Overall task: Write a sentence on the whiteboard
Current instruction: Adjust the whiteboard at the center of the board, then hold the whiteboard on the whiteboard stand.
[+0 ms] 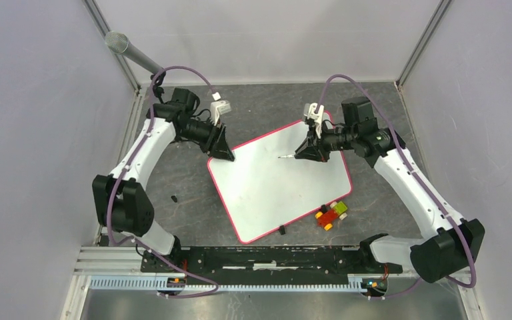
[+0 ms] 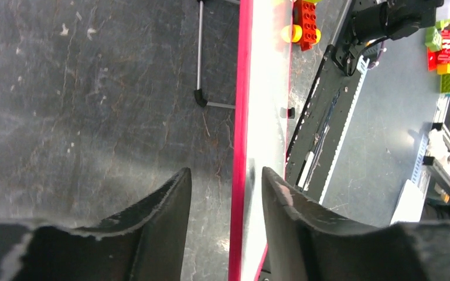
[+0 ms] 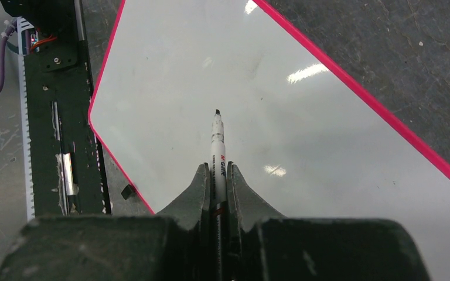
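While my right hand (image 3: 217, 167) pinches the marker (image 3: 217, 137) tight between closed fingers, tip aimed at the blank whiteboard (image 1: 280, 183), my left hand (image 2: 225, 175) straddles the board's red rim at its left corner, fingers parted and gripping nothing, I judge to steady it. The board lies skewed mid-worktop (image 1: 193, 220), so both hands reach it; no sentence is written yet.

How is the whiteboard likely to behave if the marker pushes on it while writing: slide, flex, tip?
The whiteboard lies flat with straight edges, so it is probably stiff. Thin and loose on the table, it may slide or turn under the marker. The left gripper straddles its rim with jaws apart, so it likely gives little hold.
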Tool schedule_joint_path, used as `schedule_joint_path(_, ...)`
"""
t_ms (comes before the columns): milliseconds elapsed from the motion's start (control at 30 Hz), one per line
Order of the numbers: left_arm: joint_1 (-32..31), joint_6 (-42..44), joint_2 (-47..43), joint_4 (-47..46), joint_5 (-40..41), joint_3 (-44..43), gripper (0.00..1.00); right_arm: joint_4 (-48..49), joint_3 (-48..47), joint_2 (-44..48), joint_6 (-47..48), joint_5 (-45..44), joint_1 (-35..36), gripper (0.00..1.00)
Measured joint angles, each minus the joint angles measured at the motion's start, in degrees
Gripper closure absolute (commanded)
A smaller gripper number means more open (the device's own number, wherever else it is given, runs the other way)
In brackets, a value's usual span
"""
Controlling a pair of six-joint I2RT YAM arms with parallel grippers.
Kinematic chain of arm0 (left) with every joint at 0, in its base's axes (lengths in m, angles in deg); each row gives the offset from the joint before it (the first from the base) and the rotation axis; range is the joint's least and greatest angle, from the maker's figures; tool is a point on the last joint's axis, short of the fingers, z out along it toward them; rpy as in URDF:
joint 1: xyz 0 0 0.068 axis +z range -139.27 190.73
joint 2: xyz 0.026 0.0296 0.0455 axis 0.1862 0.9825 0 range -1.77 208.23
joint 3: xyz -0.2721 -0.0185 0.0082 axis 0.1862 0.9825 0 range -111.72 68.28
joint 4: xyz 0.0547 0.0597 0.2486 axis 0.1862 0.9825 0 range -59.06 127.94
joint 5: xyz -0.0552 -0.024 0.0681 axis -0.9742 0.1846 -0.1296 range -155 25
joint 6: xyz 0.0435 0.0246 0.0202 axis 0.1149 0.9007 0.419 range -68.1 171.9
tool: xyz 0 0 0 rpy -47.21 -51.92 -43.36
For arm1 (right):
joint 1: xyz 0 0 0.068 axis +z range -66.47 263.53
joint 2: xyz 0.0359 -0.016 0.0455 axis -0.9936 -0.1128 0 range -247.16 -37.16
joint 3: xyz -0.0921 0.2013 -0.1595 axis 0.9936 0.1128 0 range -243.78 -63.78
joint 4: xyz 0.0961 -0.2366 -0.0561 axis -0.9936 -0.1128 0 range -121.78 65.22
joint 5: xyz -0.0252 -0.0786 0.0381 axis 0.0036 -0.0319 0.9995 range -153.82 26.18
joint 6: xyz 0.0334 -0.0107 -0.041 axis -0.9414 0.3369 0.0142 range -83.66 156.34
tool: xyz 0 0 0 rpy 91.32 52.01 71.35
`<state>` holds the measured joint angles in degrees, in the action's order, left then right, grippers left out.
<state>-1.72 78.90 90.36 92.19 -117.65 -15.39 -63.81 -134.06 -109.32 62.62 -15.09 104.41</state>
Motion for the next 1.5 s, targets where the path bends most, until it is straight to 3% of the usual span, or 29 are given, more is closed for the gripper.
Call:
schedule_joint_path(333, 8.2, -7.9, -12.9, -6.4, -0.5, 11.4, 0.19, 8.8, 2.1, 0.8, -5.6, -3.0, 4.9, 1.0)
schedule_joint_path(600, 12.4, -16.2, -16.3, -9.8, -4.0, 15.4, 0.16, 15.2, 3.5, 0.8, -7.9, -9.2, 12.1, 1.0)
schedule_joint_path(767, 13.3, -21.7, -20.2, -12.0, -5.6, 18.7, 0.06, 17.6, 3.0, -0.7, -8.0, -11.9, 16.7, 1.0)
schedule_joint_path(900, 14.4, -26.3, -23.1, -15.4, -7.5, 21.4, 0.06, 19.0, 3.0, -2.3, -8.1, -14.3, 19.7, 1.0)
schedule_joint_path(1200, 14.4, -34.2, -24.2, -25.5, -9.7, 27.1, 0.18, 20.6, 2.1, -3.6, -8.0, -20.1, 25.1, 1.0)
schedule_joint_path(1500, 14.4, -34.5, -24.2, -27.1, -10.7, 27.1, 0.49, 21.1, 0.1, -6.1, -8.2, -24.0, 30.2, 1.0)
